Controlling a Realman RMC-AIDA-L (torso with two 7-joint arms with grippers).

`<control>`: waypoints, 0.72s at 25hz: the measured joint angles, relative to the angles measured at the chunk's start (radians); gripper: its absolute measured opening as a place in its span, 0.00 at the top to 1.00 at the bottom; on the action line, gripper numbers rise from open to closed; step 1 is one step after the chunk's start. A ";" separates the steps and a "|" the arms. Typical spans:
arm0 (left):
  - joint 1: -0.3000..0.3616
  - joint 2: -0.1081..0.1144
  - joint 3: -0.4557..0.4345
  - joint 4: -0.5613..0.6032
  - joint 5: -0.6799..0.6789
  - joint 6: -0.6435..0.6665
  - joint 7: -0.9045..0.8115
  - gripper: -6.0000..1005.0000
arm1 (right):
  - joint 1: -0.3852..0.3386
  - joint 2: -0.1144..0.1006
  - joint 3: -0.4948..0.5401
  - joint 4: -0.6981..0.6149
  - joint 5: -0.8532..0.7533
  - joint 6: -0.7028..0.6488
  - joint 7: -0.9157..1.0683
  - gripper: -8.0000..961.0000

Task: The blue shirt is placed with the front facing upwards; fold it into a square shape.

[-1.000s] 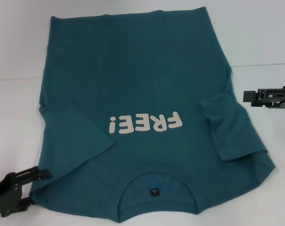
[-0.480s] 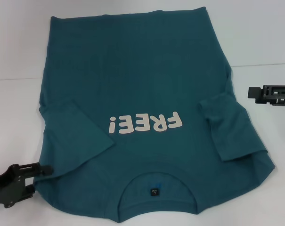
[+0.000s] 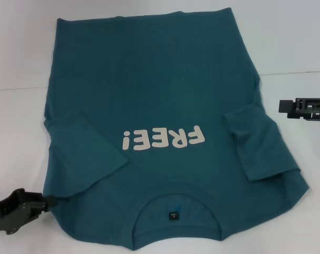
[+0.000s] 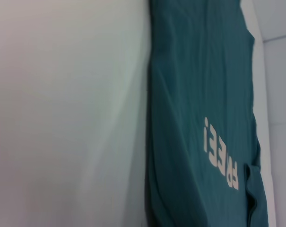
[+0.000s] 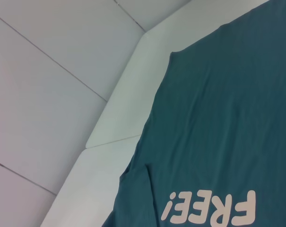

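The table [image 3: 22, 63] is carrying everything here, a white surface reaching past the cloth on all sides. The blue shirt [image 3: 160, 90] is lying spread flat across the middle of it, front up, with its collar end nearest the robot and its hem at the far side. Both short sleeves are lying folded inward over the body (the left sleeve [image 3: 88, 143] and the right sleeve [image 3: 255, 143] each making a slanted flap on the chest). The cream "FREE!" lettering [image 3: 163, 139] is sitting between the two flaps, reading upside down from the head view. Below it, the round collar [image 3: 175, 186] is curving around a small dark neck label [image 3: 173, 216].

The left gripper [image 3: 49, 200] is lying low at the near left corner, its tip touching the shirt's edge at the left shoulder; its fingers are still closing, though I cannot tell whether any cloth is pinched between them. The right gripper [image 3: 283, 106] is hovering at the right edge, over bare table, well apart from the shirt, and I cannot tell how wide its fingers are standing.
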 joint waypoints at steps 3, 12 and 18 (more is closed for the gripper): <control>-0.008 0.005 -0.007 -0.021 -0.004 0.005 0.034 0.86 | -0.001 -0.001 0.000 0.000 -0.001 0.000 0.000 0.33; -0.014 0.016 -0.048 -0.055 -0.090 0.090 0.122 0.97 | -0.004 -0.012 -0.003 0.000 -0.048 -0.009 0.001 0.33; -0.022 0.019 -0.049 -0.058 -0.088 0.084 0.112 0.97 | 0.005 -0.042 -0.004 -0.007 -0.245 -0.047 0.035 0.33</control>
